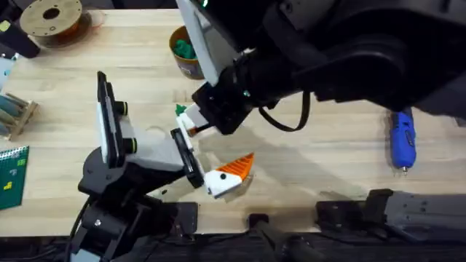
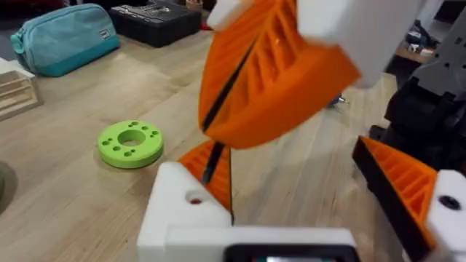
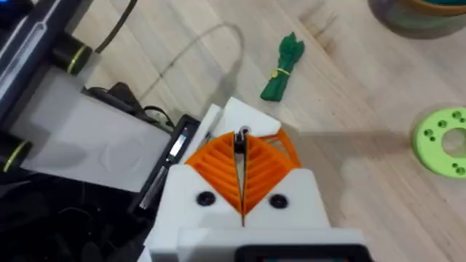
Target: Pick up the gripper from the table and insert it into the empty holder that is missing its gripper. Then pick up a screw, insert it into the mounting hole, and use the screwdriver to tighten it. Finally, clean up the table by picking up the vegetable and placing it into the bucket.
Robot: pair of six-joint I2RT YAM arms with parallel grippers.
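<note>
My right gripper (image 3: 240, 149) is shut on a thin dark screw (image 3: 240, 135). It reaches across the table and hangs right over one finger mount of my left gripper (image 1: 215, 149). That white holder (image 2: 182, 215) has a mounting hole (image 2: 194, 198), and an orange gripper piece (image 2: 216, 171) sits against it. In the left wrist view the right gripper (image 2: 218, 131) looms close above, with the screw's shaft pointing down at the mount. The left gripper (image 2: 298, 200) stands open. The green vegetable (image 3: 282, 67) lies on the table near the bucket (image 1: 186, 52). The blue screwdriver (image 1: 403, 138) lies far right.
A bright green ring (image 2: 131, 143) lies flat on the table beside the grippers. A filament spool (image 1: 51, 18) sits at the back left, with a wooden rack (image 1: 14, 113) and a green board (image 1: 11, 175) along the left edge. A teal pouch (image 2: 65, 36) lies beyond.
</note>
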